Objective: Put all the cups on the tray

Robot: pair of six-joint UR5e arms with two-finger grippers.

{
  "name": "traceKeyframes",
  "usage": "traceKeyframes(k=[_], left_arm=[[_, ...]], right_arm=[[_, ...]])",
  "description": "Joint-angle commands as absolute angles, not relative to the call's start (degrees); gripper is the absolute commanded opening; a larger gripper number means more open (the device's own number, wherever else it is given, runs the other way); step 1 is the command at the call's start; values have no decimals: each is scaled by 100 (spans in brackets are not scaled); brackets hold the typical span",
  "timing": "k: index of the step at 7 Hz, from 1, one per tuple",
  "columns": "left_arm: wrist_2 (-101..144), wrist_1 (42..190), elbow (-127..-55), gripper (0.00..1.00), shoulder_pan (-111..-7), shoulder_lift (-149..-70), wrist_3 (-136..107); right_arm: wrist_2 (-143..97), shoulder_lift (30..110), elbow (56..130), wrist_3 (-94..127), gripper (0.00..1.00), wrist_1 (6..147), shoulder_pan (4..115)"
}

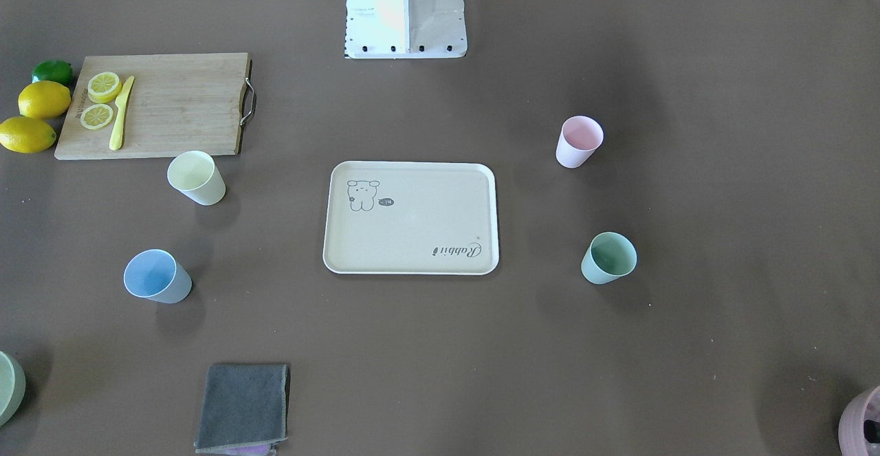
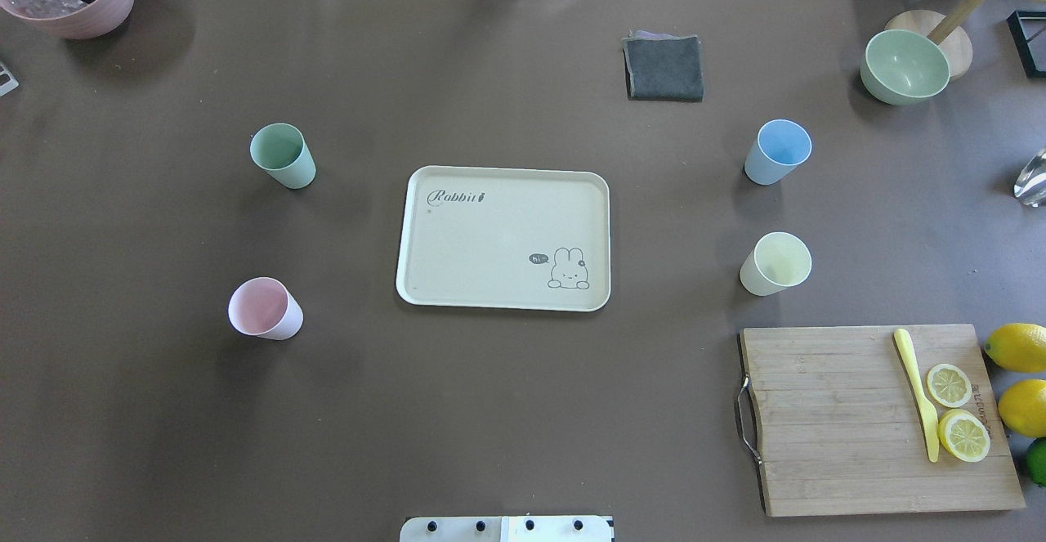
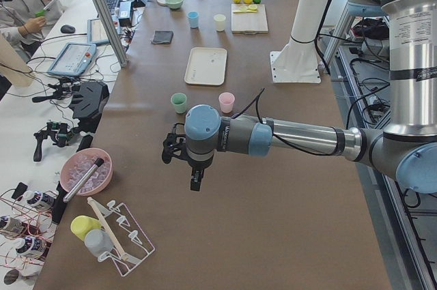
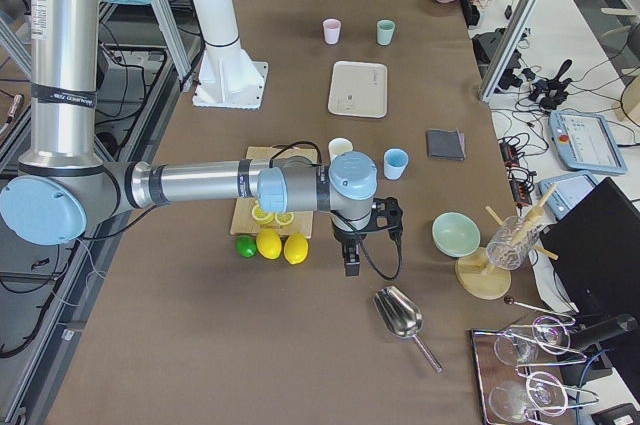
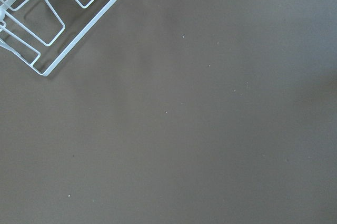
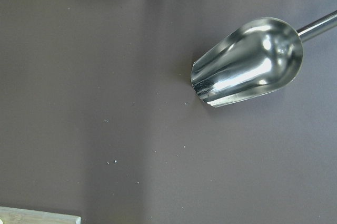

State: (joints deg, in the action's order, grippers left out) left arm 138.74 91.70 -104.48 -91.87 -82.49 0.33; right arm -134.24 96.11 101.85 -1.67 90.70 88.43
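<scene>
Cups (image 2: 283, 155): likely light, stiff, slick; pinch one wall at the rim.
Left hand (image 3: 195, 181), right hand (image 4: 352, 263): opening cannot be told.

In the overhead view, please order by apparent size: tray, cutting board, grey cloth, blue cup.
Largest to smallest:
cutting board
tray
grey cloth
blue cup
Board versus tray is unsure: the board lies nearer the camera.

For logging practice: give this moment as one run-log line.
cups on tray: none | yellow cup, blue cup: table, robot's right | pink cup, green cup: table, robot's left | left gripper, right gripper: state unclear
</scene>
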Motion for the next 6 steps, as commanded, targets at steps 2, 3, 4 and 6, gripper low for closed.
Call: traceKeyframes(k=[2, 3, 4, 6], left_arm=[[13834, 9176, -10451, 98, -9185, -8227, 44], [13869, 9193, -10442, 98, -9185, -8227, 44], [13895, 9193, -10441, 98, -9124, -8279, 44], [13913, 9228, -10468, 98, -9097, -8297, -8]], right_arm=[[-13438, 9650, 10178, -176, 100, 9070, 8842], [-13438, 9650, 10178, -167, 100, 9070, 8842], [-13447, 9633, 10178, -158, 100, 9070, 8833], [-13465, 9633, 10195, -158, 100, 9062, 8833]])
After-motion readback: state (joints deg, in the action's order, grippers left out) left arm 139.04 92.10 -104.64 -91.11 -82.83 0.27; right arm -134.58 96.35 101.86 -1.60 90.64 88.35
